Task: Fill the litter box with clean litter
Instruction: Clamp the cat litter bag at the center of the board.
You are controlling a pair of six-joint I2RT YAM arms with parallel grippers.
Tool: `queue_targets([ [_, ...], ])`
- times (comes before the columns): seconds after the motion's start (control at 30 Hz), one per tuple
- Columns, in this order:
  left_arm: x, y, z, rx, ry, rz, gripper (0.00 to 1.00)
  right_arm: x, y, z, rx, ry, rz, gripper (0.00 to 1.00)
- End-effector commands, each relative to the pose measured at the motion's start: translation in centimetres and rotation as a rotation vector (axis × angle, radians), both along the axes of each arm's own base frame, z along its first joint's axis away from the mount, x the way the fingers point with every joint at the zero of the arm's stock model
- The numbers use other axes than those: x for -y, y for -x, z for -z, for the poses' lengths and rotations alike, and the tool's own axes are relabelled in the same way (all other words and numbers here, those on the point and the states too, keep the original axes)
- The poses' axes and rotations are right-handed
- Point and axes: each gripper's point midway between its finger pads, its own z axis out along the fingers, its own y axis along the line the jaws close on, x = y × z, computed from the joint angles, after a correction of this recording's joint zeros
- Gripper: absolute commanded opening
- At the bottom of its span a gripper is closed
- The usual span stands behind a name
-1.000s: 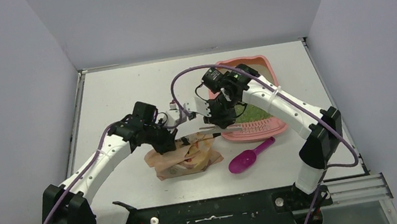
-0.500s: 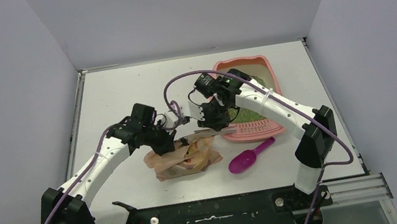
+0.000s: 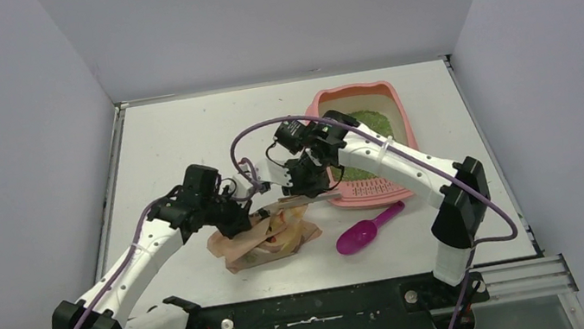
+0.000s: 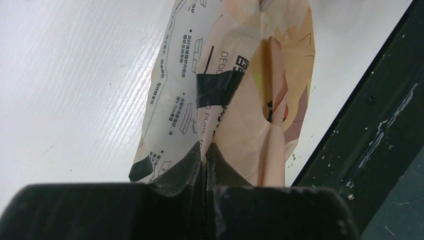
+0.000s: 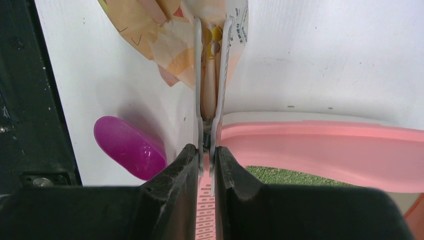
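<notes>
The pink litter box (image 3: 400,113) sits at the right rear, with a bed of green litter (image 3: 370,122) in it; both also show in the right wrist view, the box (image 5: 325,150) and the litter (image 5: 280,176). A crumpled beige printed litter bag (image 3: 268,233) lies on the table left of the box. My left gripper (image 3: 242,215) is shut on the bag's edge (image 4: 235,100). My right gripper (image 3: 310,190) is shut on a thin grey clip-like tool (image 5: 197,75), whose two arms straddle the bag's top (image 5: 165,30).
A magenta scoop (image 3: 366,230) lies on the table in front of the litter box, right of the bag; it also shows in the right wrist view (image 5: 131,147). The table's dark front edge (image 4: 370,125) runs close to the bag.
Both grippers have moved left and nearer with the bag and the grey tool. The right gripper has come off the litter box area, uncovering more green litter.
</notes>
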Motion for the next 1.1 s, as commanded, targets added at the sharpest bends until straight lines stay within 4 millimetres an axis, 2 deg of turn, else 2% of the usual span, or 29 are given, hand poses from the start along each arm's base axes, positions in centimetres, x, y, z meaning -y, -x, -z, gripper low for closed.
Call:
queue_targets([
  [0.0,2.2,-0.1,-2.4,0.099,0.140,0.076,0.00,-2.0,-0.7,1.0,0.032,-0.060,-0.014,0.02],
  [0.23,2.6,0.3,-2.7,0.148,0.190,0.119,0.00,-1.4,-1.9,1.1,0.062,-0.081,-0.015,0.23],
  [0.47,2.6,0.5,-2.8,0.156,0.192,0.136,0.00,-1.4,-2.3,0.1,0.071,-0.122,-0.015,0.52],
  [0.7,2.3,0.3,-2.6,0.142,0.189,0.084,0.00,-0.6,-2.7,-1.8,0.028,-0.287,0.038,0.59],
  [0.83,2.1,0.4,-2.3,0.126,0.195,0.046,0.00,0.4,-2.1,-2.0,-0.022,-0.362,0.003,0.60],
  [1.07,1.8,1.0,-2.3,0.131,0.198,0.065,0.00,-0.3,-2.1,-2.3,-0.065,-0.488,-0.054,0.61],
])
